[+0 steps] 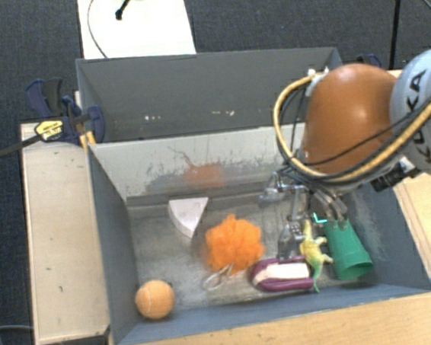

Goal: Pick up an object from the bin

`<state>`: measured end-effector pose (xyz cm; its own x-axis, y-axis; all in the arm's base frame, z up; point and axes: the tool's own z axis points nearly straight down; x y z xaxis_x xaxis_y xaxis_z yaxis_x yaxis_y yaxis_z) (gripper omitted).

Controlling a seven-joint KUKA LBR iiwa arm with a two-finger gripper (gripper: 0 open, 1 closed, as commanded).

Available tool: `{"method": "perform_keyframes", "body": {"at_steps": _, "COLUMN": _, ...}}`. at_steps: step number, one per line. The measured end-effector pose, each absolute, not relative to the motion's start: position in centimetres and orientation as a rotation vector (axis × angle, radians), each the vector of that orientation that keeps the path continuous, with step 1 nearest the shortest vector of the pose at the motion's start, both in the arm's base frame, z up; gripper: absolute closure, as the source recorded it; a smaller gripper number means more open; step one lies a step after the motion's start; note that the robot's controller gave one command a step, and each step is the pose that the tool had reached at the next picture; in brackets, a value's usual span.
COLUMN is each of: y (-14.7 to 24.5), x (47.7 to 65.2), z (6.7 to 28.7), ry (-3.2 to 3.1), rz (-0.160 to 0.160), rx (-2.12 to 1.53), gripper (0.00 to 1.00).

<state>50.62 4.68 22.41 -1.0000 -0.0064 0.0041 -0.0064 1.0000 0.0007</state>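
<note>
The orange wrist cover (347, 116) hides the bin (192, 94)'s far-right corner

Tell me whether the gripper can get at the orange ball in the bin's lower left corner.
Probably yes. The ball lies alone on bare floor, nothing on top, though close to the corner walls. The gripper hangs across the bin by the yellow toy.

Bin (152, 239) is dull scuffed grey metal, green cup (349, 252) beside the gripper (300, 239) looks smooth plastic, orange puff (234, 241) frizzy mesh.
</note>
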Motion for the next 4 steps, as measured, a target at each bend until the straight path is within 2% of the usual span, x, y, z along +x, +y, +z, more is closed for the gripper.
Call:
{"method": "perform_keyframes", "body": {"at_steps": 1, "y": 4.7, "x": 50.7, "z": 22.6, "ry": -3.141, "rz": -0.001, "rx": 0.01, "gripper": 0.0}}
{"method": "perform_keyframes", "body": {"at_steps": 2, "y": 6.0, "x": 51.3, "z": 26.0, "ry": -3.138, "rz": 0.001, "rx": 0.126, "gripper": 0.0}}
{"method": "perform_keyframes", "body": {"at_steps": 3, "y": 9.8, "x": 50.9, "z": 23.5, "ry": -3.132, "rz": -0.001, "rx": 0.352, "gripper": 0.0}}
{"method": "perform_keyframes", "body": {"at_steps": 4, "y": 11.5, "x": 51.8, "z": 19.0, "ry": -3.109, "rz": -0.008, "rx": 0.454, "gripper": 0.0}}
